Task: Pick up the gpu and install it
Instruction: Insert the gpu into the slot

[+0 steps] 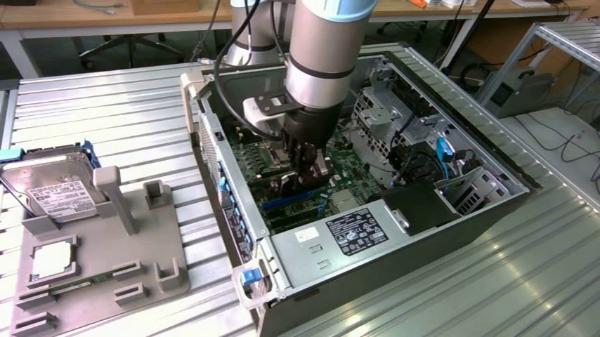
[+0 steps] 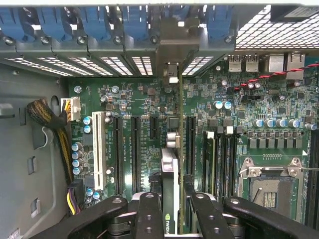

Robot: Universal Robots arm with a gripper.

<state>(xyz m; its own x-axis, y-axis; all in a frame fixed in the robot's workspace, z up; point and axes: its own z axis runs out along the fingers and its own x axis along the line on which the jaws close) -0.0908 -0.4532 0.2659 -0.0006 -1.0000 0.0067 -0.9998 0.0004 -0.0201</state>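
The gpu (image 2: 170, 169) is a thin dark card seen edge-on, standing upright between my fingers (image 2: 149, 214) over the green motherboard (image 2: 134, 99). Its far end reaches toward the rear slot openings of the case. It lines up along the long black expansion slots (image 2: 135, 149); whether it sits in one I cannot tell. In the exterior view my gripper (image 1: 305, 172) is down inside the open PC case (image 1: 468, 126), shut on the gpu (image 1: 295, 188) just above the motherboard (image 1: 352, 168).
The CPU socket (image 2: 271, 184) lies beside the slots, and blue latches (image 2: 99, 22) line the case's rear wall. A power supply (image 1: 352, 232) fills the near end. On the exterior view's left, a grey fixture (image 1: 140, 239) holds a hard drive (image 1: 52, 186) and a CPU chip (image 1: 53, 256).
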